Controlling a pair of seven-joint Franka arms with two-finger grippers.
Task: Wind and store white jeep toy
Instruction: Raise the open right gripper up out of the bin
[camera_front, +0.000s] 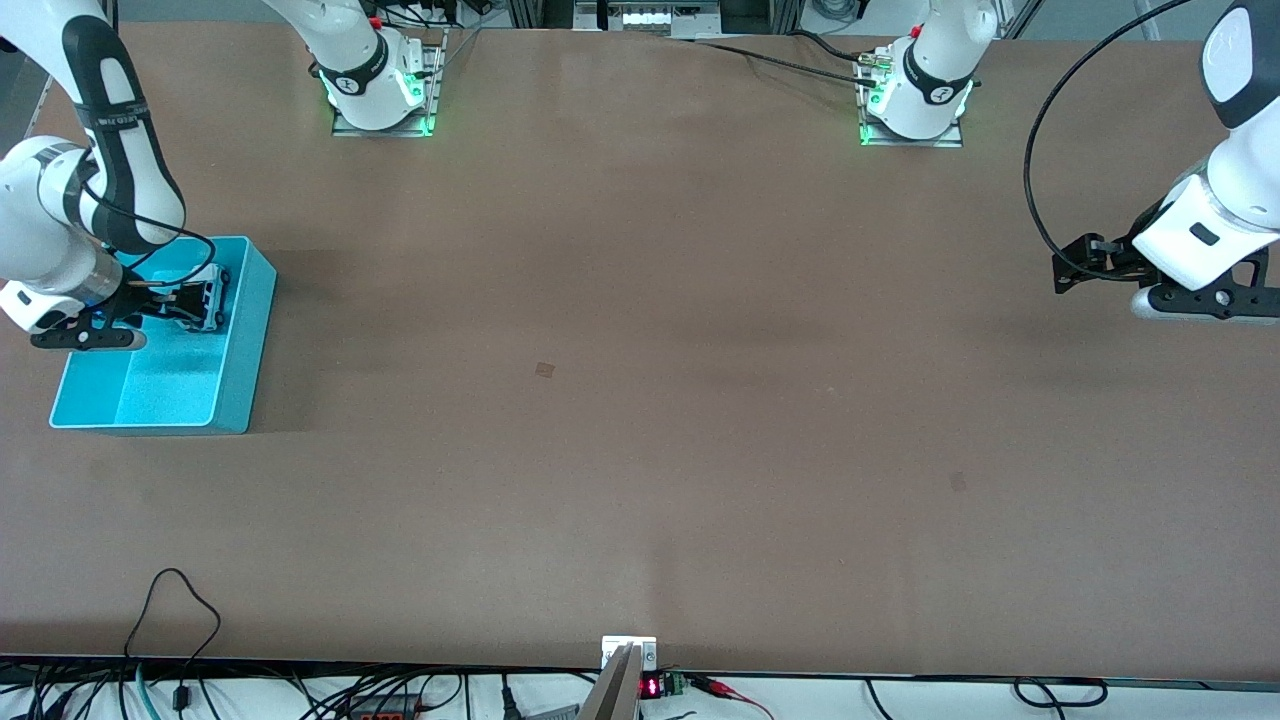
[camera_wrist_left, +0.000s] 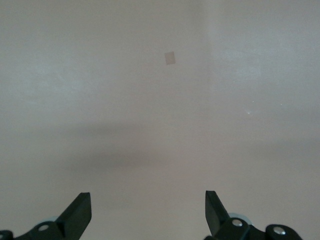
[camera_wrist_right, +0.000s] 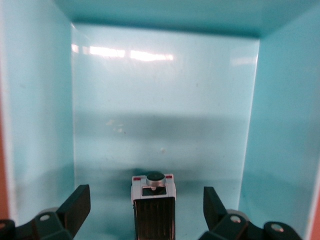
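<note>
Brown table (camera_front: 640, 400); bin (camera_front: 240, 370) at frame left. R gripper (camera_front: 185, 305) jaws wide, jeep (camera_wrist_right: 154, 202) loose between, in bin. Lift straight up, no bump. L gripper (camera_front: 1065, 270) open, waits.

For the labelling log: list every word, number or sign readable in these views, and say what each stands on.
Right arm: small white lettering on its black band, too blurred to read.
Red display at the table edge nearest the front camera: glowing digits, too small to read.
Both arm bases carry a round mark, unreadable.
White jeep toy, turquoise bin: no text visible.
</note>
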